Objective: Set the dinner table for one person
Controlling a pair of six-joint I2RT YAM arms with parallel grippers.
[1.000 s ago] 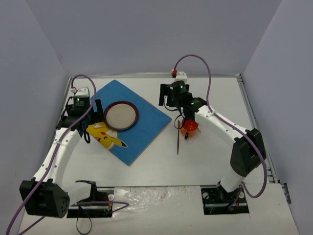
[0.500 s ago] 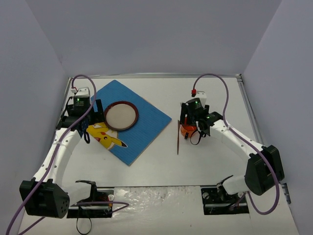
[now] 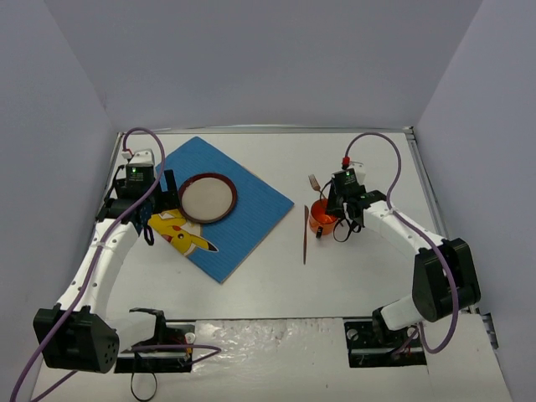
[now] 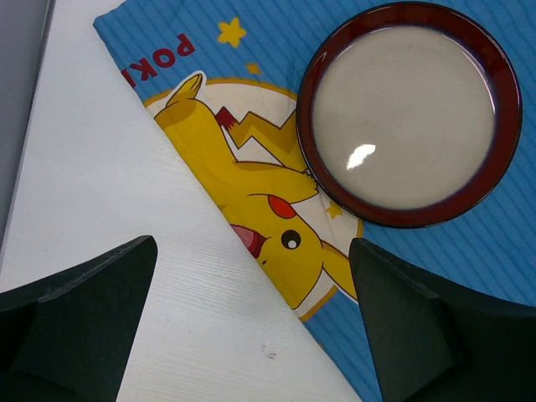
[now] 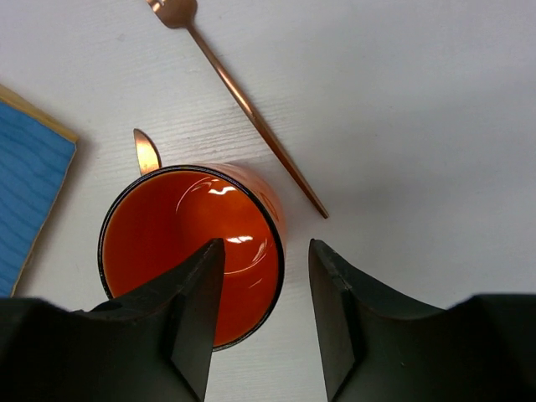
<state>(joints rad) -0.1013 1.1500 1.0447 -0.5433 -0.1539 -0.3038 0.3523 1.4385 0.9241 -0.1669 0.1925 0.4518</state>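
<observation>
On the white dinner table point(image 3: 251, 280) lies a blue placemat point(image 3: 251, 219) carrying a dark-rimmed plate point(image 3: 207, 198). An orange cup point(image 3: 321, 221) stands right of the mat, with a copper fork point(image 3: 316, 183) behind it and a knife point(image 3: 306, 237) on its left. My right gripper point(image 3: 337, 216) is down over the cup point(image 5: 188, 251): one finger is inside, the other outside its right wall, with gaps still showing. The fork point(image 5: 243, 96) lies just beyond. My left gripper point(image 4: 251, 327) hangs wide open over the mat's left edge point(image 4: 251, 201), near the plate point(image 4: 410, 109).
The table's metal rim point(image 3: 431, 201) runs along the right side, close to the right arm. Grey walls surround the table on three sides. The knife tip point(image 5: 146, 151) pokes out behind the cup, and the placemat's corner point(image 5: 25, 180) lies at the left.
My right gripper has swung right and toward the near side, come down over the cup's rim, and its jaws have narrowed. The fork is now uncovered. The left arm has not moved.
</observation>
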